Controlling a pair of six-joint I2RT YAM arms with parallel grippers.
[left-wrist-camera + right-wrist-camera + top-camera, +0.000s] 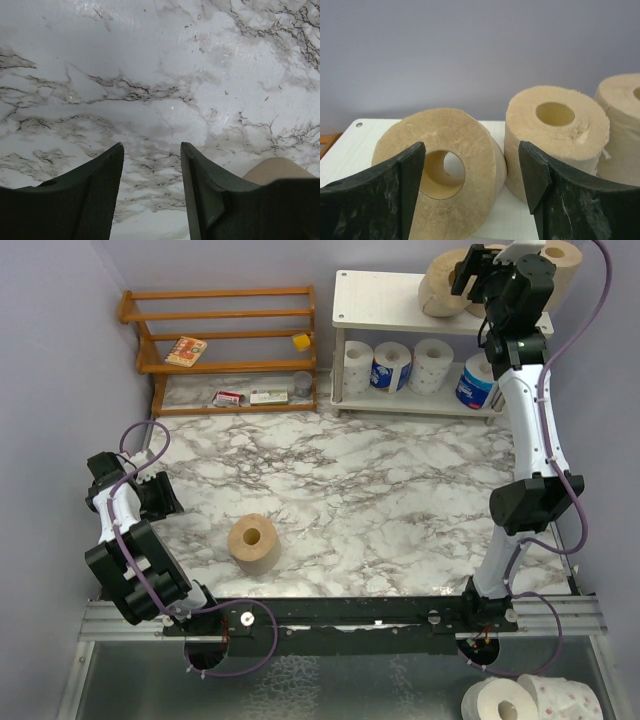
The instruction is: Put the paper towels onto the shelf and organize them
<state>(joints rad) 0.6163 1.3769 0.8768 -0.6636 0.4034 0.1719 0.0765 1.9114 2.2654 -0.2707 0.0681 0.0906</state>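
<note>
The right fingers (400, 190) stand wide apart and hold nothing. Between them, in the lower left of the wrist view, a tan roll (445, 130) lies on its side with its hollow core facing the camera. Whether either finger touches it I cannot tell. Just beside it, right of centre, a second tan roll (555, 140) stands upright, and a third tan roll (622, 115) shows at the right edge. All three sit on the white top board of the shelf (355, 145), which is in the upper right of the overhead view.

On the shelf's lower board stand four more rolls in a row: a white dotted roll (358, 365), a blue-and-white roll (392, 365), another white dotted roll (432, 362) and another blue-and-white roll (477, 380).

The left fingers (95, 190) are partly apart with nothing between them, over the bare marble worktop (380, 490) at the left of the overhead view. The last tan roll (252, 543) stands upright on the worktop, lower left of centre, near those fingers but apart from them.

An orange-brown wooden rack (225, 340) stands in the upper left.
</note>
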